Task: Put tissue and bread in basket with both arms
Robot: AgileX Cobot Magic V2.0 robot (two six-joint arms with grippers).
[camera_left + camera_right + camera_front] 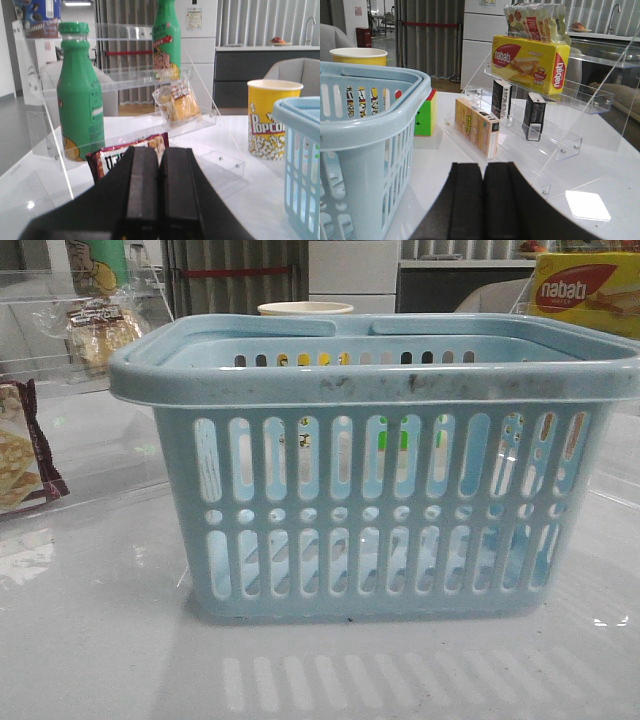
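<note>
Bread, golden-brown in a clear plastic bag (179, 106), sits on the acrylic shelf straight ahead of your left gripper (159, 187), so that arm is nearer. Both grippers, right (483, 200) included, are clenched and empty. The light-blue slotted plastic basket (375, 390) stands between them; I cannot pick out the tissue.

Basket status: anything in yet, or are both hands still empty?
Nothing looks done. Through its slots in the front view, the basket shows no bread or tissue inside. Nothing is in hand: the left hand and right hand are both shut with nothing between their fingers. The bread sits bagged on the clear shelf. I can't pick out the tissue for certain. Both picks and drops remain.
</note>
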